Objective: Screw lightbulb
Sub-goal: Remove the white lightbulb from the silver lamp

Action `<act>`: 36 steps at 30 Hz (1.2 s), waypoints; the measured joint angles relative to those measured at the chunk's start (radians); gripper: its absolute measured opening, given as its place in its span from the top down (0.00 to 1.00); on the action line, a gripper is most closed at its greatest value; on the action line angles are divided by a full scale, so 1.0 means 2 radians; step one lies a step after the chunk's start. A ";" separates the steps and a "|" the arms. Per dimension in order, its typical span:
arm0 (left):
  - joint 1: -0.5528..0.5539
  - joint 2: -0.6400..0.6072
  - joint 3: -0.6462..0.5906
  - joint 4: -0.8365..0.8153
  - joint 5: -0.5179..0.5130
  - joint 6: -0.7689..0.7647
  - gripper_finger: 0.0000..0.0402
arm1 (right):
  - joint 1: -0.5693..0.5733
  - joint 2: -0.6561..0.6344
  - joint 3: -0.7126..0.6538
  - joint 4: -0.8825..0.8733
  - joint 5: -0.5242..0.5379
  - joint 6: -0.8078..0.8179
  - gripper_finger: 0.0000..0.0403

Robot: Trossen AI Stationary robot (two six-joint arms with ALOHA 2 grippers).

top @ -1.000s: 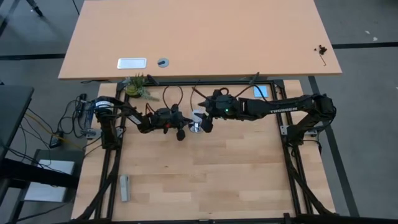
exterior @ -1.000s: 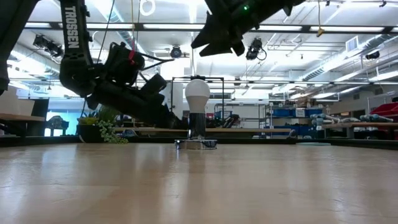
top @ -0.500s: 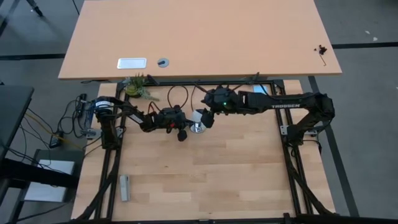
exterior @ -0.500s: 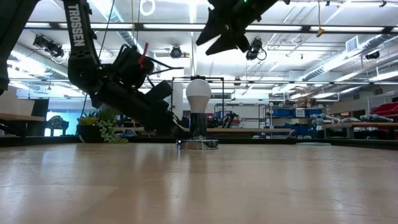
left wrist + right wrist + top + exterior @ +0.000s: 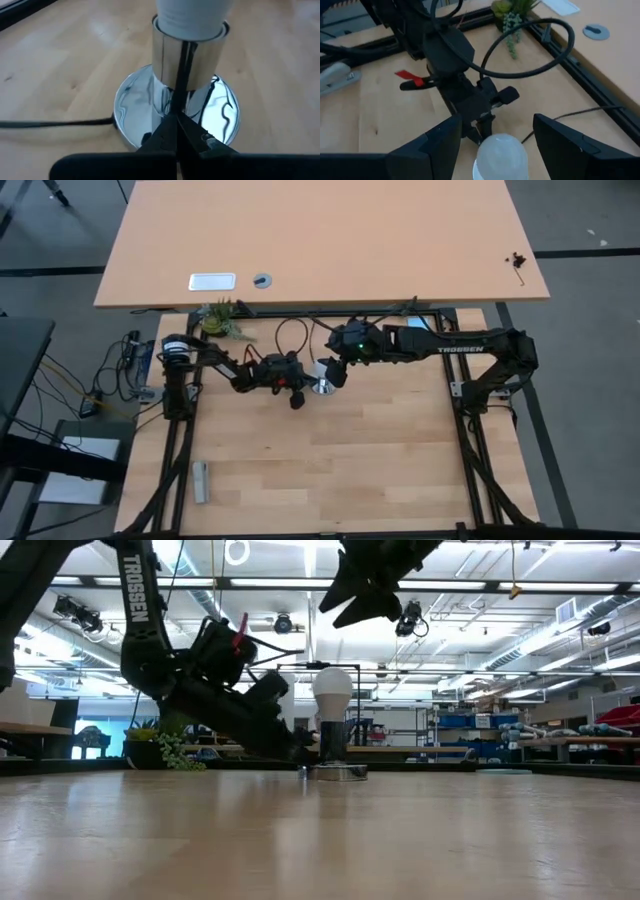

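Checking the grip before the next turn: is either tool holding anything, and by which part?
Nothing is held. The right tool hangs open above the lightbulb; the shut left tool only presses its tips against the socket.

Bulb (image 5: 501, 149) btwn spread R gripper (image 5: 496, 145) fingers, L gripper (image 5: 479, 131) behind.

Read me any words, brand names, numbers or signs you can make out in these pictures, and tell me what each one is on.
"TROSSEN": white letters down the left arm in the low view.
"TROSSEN": white letters along the right arm in the high view, small but legible.
Small plate on the far desk: any print is too small to read.
Background shelving and shop fittings in the low view: no legible signs.
Both wrist views: no text.
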 joint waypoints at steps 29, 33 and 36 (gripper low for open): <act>-0.037 0.028 0.047 -0.005 0.012 -0.023 1.00 | 0.006 0.060 -0.001 -0.108 0.006 -0.005 0.18; -0.037 0.028 0.047 -0.005 0.011 -0.023 1.00 | 0.006 0.072 -0.001 -0.115 0.005 0.000 0.19; -0.037 0.028 0.047 -0.005 0.011 -0.023 1.00 | 0.005 0.075 0.000 -0.119 0.003 0.002 0.23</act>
